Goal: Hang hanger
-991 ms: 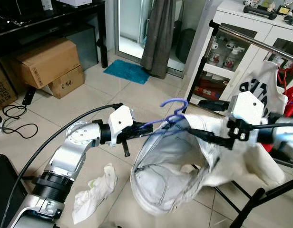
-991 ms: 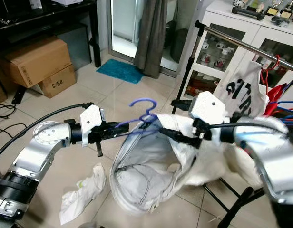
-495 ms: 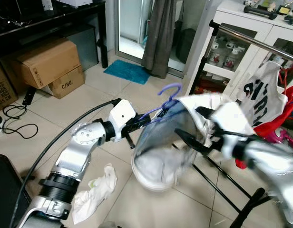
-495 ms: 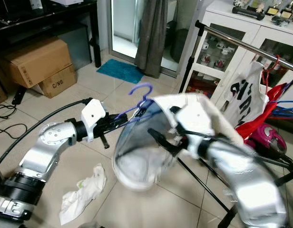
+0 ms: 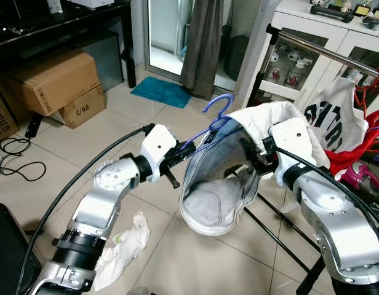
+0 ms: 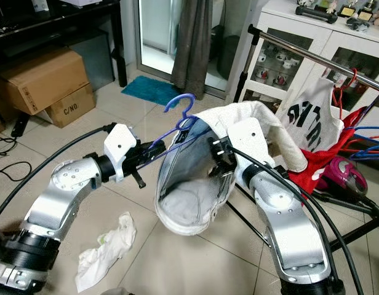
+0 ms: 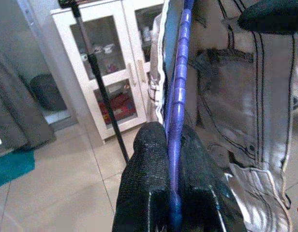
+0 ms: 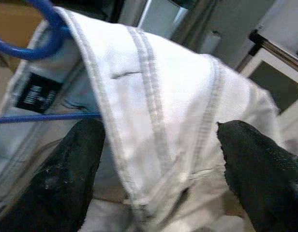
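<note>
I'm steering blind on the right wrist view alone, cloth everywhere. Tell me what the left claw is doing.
Observer: The left claw is shut on the hanger, pinching its blue bar between both fingers.
Operator: Say where the hook points.
Observer: The hanger's hook stands up above the white shirt, not on anything yet.
Operator: Give me the rail.
Observer: The rail runs behind the right arm, higher than the hook, with a printed shirt already hanging on it.
Operator: And my claw.
Observer: The right claw is open, its fingers straddling the white shirt's folded edge.
</note>
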`<state>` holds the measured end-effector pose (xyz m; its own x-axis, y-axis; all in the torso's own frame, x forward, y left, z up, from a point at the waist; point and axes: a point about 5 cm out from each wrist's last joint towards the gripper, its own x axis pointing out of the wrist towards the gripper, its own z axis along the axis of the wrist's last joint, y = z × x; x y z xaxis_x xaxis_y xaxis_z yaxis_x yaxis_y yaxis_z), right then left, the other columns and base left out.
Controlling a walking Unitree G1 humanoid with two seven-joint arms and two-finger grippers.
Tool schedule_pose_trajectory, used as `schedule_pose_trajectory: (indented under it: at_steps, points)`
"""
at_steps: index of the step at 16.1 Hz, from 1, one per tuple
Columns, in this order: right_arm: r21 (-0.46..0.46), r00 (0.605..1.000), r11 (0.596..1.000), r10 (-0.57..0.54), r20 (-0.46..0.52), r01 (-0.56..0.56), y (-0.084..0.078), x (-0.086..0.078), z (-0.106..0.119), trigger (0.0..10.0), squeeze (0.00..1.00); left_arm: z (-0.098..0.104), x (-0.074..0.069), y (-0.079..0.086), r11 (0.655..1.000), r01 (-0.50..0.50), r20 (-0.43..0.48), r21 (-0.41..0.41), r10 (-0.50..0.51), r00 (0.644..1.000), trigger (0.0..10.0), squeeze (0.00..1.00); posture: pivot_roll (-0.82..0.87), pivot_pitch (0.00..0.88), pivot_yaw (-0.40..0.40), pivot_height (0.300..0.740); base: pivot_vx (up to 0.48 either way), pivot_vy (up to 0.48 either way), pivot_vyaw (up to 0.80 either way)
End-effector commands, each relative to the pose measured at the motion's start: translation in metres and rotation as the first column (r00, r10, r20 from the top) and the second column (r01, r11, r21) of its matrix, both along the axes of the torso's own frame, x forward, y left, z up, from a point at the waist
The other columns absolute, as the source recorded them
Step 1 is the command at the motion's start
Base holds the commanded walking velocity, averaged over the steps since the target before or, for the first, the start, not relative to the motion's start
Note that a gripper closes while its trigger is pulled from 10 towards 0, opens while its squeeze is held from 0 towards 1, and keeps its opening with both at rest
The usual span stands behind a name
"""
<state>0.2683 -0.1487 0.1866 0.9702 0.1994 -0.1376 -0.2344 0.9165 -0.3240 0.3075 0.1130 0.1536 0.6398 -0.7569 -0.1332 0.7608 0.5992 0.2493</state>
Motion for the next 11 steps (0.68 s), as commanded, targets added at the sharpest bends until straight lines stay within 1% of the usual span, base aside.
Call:
schedule_pose_trajectory:
  at_steps: [1,6,8,11]
  points:
    - [-0.007,0.999,0.999,-0.043,0.008,0.043,-0.0053,0.0028,0.0025,0.0,0.0,0.0225,-0.0005,-0.0058,0.997,0.016,0.083,-0.078,-0.009,0.996,0.0,0.0,0.06,0.0,-0.075,0.74,0.0,0.0,0.0]
    - [0.008,0.998,0.998,-0.063,0.022,0.063,-0.0053,0.0052,0.0032,0.0,0.0,0.0243,-0.0035,-0.0103,0.995,0.015,0.075,-0.096,-0.008,0.997,0.0,0.0,0.06,0.0,-0.075,0.74,0.0,0.0,0.0]
    - [0.015,0.998,0.998,-0.054,0.019,0.054,-0.0041,0.0059,0.0036,0.0,0.0,0.0255,-0.0043,-0.0117,0.995,0.016,0.076,-0.103,-0.009,0.997,0.0,0.0,0.06,0.0,-0.076,0.74,0.0,0.0,0.0]
    - [0.022,0.998,0.998,-0.059,0.017,0.058,-0.0039,0.0065,0.0029,0.0,0.0,0.0267,-0.0047,-0.0113,0.994,0.017,0.077,-0.105,-0.008,0.997,0.0,0.0,0.06,0.0,-0.077,0.74,0.0,0.0,0.0]
